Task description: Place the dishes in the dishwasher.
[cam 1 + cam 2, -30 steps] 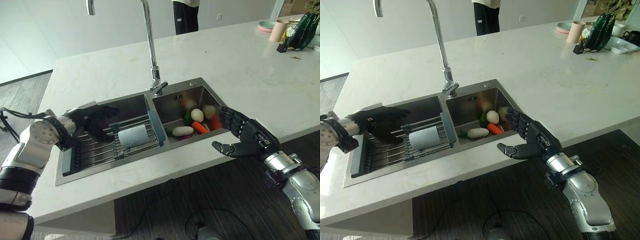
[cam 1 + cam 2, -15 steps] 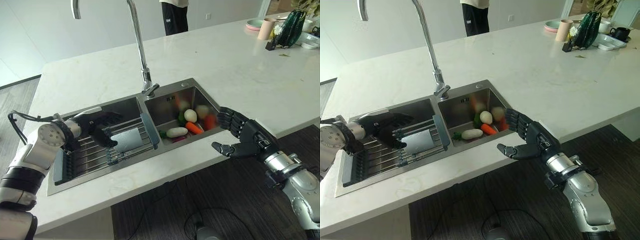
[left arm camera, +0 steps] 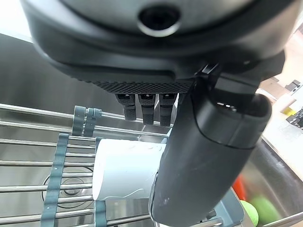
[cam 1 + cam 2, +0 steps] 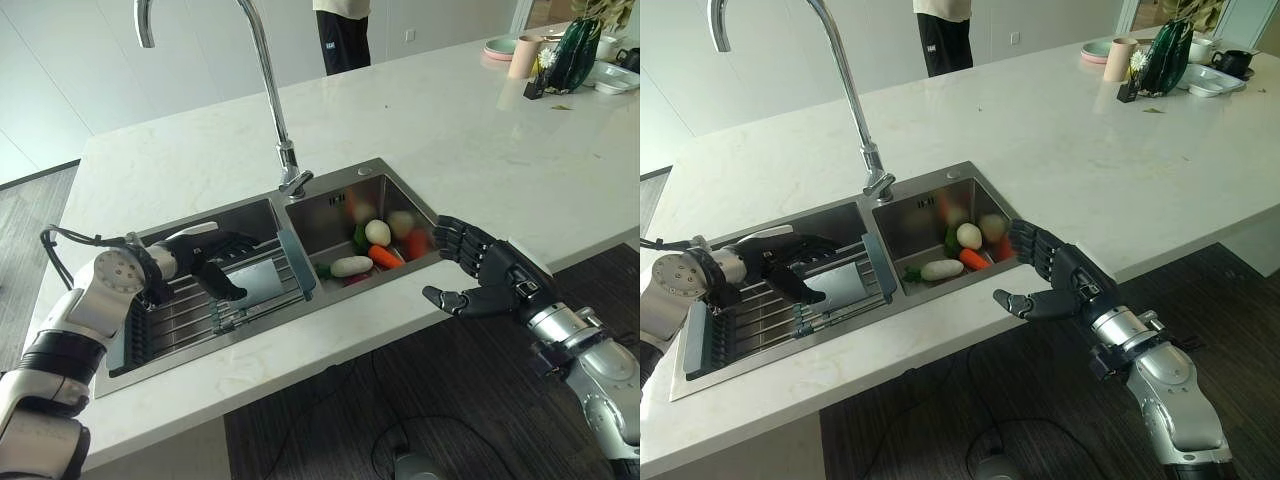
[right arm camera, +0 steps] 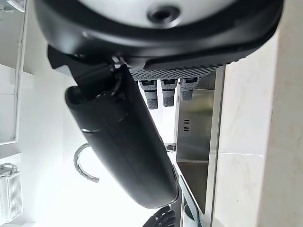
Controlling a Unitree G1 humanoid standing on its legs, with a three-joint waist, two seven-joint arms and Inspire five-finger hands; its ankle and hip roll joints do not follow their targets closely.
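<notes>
White cup (image 3: 125, 170) on sink rack (image 4: 190, 310), left hand (image 4: 205, 262) now nearer, fingers spread, right hand (image 4: 480, 280) unchanged, open.

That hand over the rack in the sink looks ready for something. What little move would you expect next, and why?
Probably the left hand closes its fingers and thumb round the white cup lying on its side on the rack. The fingers reach past the cup and the thumb sits on its near side, yet nothing grips it. The right hand is open by the sink's edge.

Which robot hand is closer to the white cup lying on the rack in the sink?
The left robot hand is closer, right over the white cup. The right robot hand hovers at the counter's front edge, by the other basin.
</notes>
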